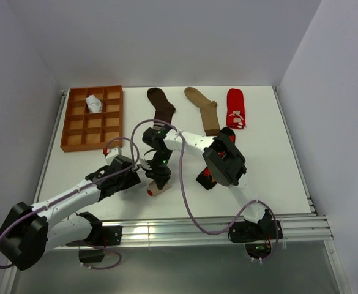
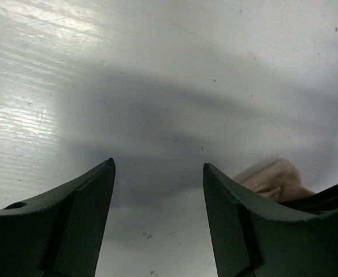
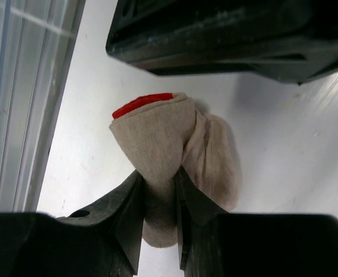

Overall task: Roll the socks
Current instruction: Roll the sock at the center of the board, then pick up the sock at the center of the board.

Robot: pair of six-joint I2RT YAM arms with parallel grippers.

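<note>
My right gripper (image 3: 160, 173) is shut on a bunched beige sock with a red toe (image 3: 163, 133), which rests on the white table; in the top view this gripper (image 1: 159, 182) points down over the sock (image 1: 156, 190). Just to its left, my left gripper (image 1: 141, 177) stands open over bare table. Between its fingers (image 2: 157, 167) there is nothing, and the beige sock (image 2: 275, 179) shows beside its right finger. At the back lie a dark brown sock (image 1: 161, 105), a tan sock (image 1: 204, 109) and a red sock (image 1: 235, 108). A black-orange sock (image 1: 206, 179) is partly hidden under the right arm.
An orange-brown gridded tray (image 1: 87, 147) sits at the back left with a rolled white sock (image 1: 93, 103) in one compartment. A purple cable loops above the table's middle. The aluminium rail (image 1: 185, 229) runs along the near edge, close to the beige sock.
</note>
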